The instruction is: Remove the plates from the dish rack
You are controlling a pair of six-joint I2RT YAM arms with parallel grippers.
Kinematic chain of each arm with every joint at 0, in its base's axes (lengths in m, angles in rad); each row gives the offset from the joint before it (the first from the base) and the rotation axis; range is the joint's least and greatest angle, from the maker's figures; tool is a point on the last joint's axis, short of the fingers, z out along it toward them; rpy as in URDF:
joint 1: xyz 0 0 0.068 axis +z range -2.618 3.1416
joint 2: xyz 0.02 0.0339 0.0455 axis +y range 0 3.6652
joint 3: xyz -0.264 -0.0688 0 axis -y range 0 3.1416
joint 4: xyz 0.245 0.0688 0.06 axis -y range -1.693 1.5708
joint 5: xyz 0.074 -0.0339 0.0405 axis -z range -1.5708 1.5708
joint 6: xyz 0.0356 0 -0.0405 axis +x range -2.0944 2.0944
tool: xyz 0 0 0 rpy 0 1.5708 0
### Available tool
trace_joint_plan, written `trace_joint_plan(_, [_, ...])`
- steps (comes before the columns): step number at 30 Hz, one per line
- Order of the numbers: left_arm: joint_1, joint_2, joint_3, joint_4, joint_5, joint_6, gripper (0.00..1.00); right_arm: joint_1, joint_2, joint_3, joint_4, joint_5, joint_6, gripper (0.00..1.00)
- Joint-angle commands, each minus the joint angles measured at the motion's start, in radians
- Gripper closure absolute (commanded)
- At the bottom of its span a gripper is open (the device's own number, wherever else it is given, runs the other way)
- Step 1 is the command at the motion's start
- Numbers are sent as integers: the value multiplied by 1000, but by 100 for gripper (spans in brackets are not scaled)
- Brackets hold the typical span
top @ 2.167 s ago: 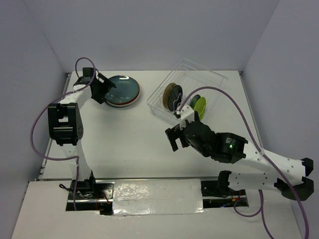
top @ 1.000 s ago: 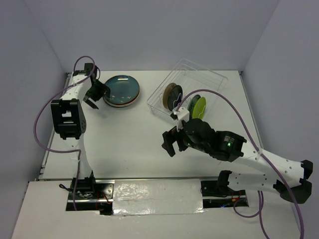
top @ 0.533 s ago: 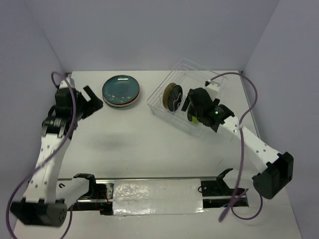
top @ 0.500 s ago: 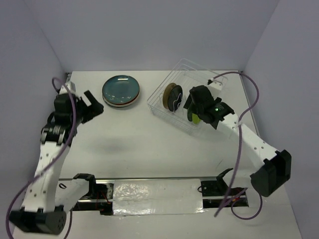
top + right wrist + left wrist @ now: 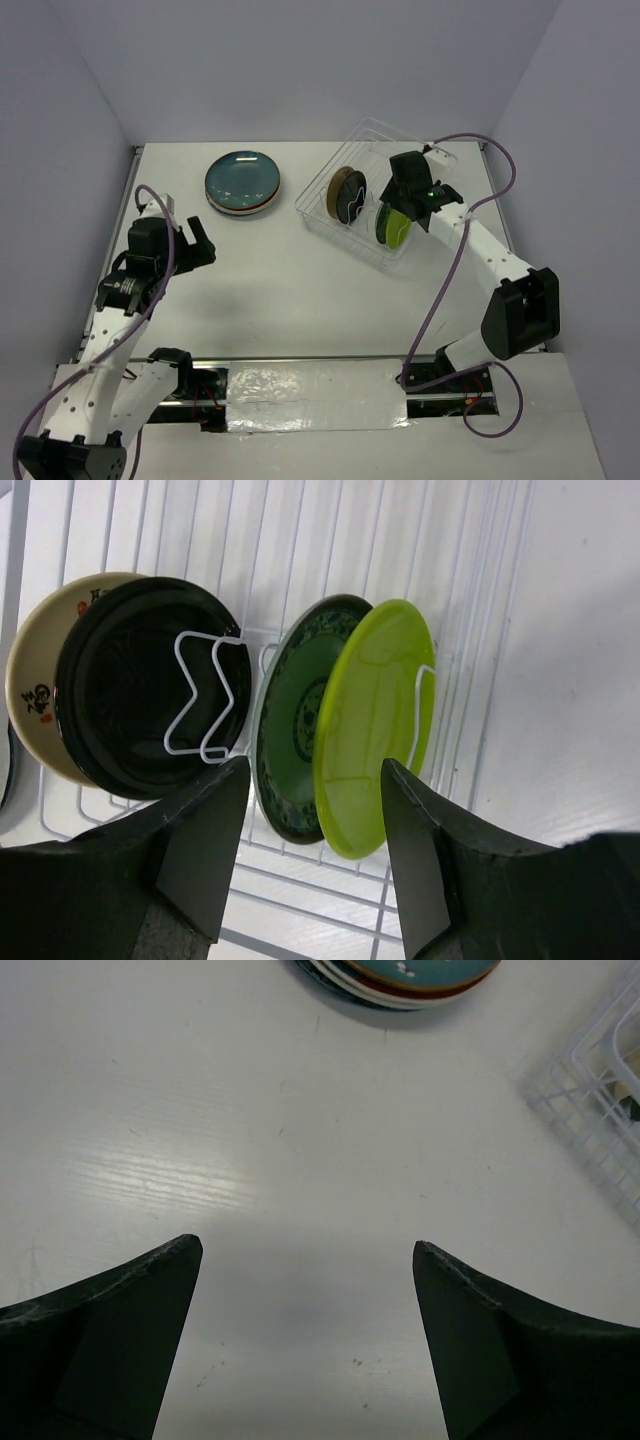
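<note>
Glossy lime plate [image 5: 372,725] stands in white wire rack [image 5: 300,540] with white wire dividers.

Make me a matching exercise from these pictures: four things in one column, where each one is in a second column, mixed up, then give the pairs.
Column one
1. lime green plate
2. tan plate
3. teal plate
4. left gripper

Column two
A. tops the stack on the table
B. open, over bare table
C. upright in the dish rack, next to the dark green plate
D. upright in the dish rack, next to the black plate

Pairs: 1-C, 2-D, 3-A, 4-B
</note>
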Motion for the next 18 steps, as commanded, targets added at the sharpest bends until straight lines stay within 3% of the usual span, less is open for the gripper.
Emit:
trace_joint_plan(1, [-25,52,27,23,-13,30,1,-16,43,48,51,-24,-16,38])
trace_joint_plan(3, [-28,49,27,19,-27,23,0,-20,65,60,40,-22,-13,49])
trace_joint_plan(13, [-45,37,21,23,-40,20,1,-25,86,26,48,11,13,51])
trace_joint_plan(18, [-47,40,22,19,-47,17,1,-34,125,28,30,14,27,60])
